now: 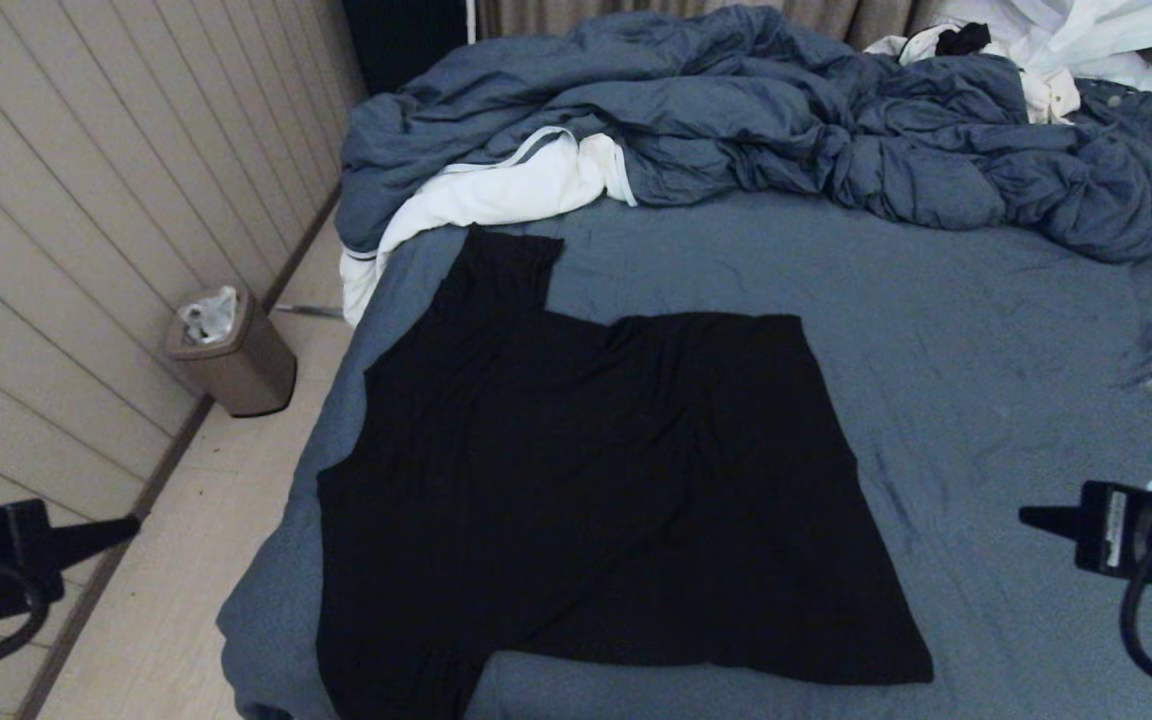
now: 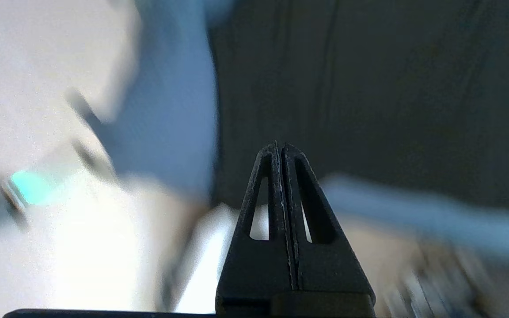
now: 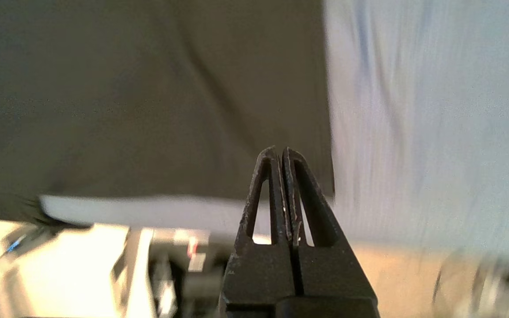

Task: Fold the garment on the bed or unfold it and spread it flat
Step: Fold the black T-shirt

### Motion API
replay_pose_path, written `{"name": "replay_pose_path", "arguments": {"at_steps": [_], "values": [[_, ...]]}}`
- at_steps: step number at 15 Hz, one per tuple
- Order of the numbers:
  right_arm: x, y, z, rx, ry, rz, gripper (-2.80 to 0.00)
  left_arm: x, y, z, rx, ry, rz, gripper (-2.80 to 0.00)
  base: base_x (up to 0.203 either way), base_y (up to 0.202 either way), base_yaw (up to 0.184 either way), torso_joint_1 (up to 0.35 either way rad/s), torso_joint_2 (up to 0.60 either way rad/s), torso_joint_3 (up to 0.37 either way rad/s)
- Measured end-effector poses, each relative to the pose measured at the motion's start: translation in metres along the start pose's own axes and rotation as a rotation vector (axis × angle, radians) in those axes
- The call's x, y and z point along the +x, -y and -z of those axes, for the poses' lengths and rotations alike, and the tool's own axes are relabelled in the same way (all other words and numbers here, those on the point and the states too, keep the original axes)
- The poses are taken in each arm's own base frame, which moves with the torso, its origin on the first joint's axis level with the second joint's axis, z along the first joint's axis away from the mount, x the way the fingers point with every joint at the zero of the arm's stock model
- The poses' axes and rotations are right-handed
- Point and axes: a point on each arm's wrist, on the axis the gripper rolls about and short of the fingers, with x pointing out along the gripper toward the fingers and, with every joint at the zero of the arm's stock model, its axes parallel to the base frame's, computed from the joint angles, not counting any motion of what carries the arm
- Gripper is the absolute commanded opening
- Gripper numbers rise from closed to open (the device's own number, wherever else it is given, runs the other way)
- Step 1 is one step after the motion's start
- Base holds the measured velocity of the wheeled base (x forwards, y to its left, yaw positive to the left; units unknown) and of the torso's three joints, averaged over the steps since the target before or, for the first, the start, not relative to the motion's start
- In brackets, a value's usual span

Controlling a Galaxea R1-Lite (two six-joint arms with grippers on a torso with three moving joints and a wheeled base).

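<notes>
We see the shirt (image 1: pixel 596 500) lying fairly flat on the near-left part of the bed (image 1: pixel 986 330), one sleeve reaching far-left. Our left end effector (image 1: pixel 126 527) and right end effector (image 1: pixel 1031 517) hover either side, fingers pressed together, holding nothing.

The left claw (image 1: pixel 131 527) is matte black, tapering to a flat, pointed wedge, with a boxy black housing behind it and a thick black cable looping beneath. The right claw (image 1: pixel 1028 517) has the same black wedge; its blocky housing carries a pale label strip, and a black cable curves below, with a white part above. In the wrist views each claw shows two triangular fingers with long cut-out slots and scuffed, whitish inner edges pressed together.
</notes>
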Motion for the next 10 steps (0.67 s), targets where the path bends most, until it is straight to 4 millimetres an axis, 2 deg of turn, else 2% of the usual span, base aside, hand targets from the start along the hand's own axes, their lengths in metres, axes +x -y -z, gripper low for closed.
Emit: {"name": "replay_pose_path", "arguments": {"at_steps": [3, 6, 7, 10], "values": [[0.042, 0.038, 0.03, 0.077, -0.248, -0.01, -2.8, 0.046, -0.015, 0.021, -0.074, -0.253, 0.036, -2.8, 0.0, 0.0, 0.0, 0.0, 0.0, 0.0], [0.068, 0.055, 0.055, 0.075, -0.369, -0.004, -2.8, 0.075, -0.019, 0.037, -0.086, -0.363, 0.06, -2.8, 0.0, 0.0, 0.0, 0.0, 0.0, 0.0], [0.077, 0.059, 0.061, 0.077, -0.382, -0.002, 0.0, 0.082, -0.018, 0.039, -0.08, -0.372, 0.069, -2.8, 0.0, 0.0, 0.0, 0.0, 0.0, 0.0], [0.101, 0.069, 0.075, 0.071, -0.394, 0.004, 0.0, 0.099, -0.018, 0.042, -0.073, -0.391, 0.079, -2.8, 0.0, 0.0, 0.0, 0.0, 0.0, 0.0]]}}
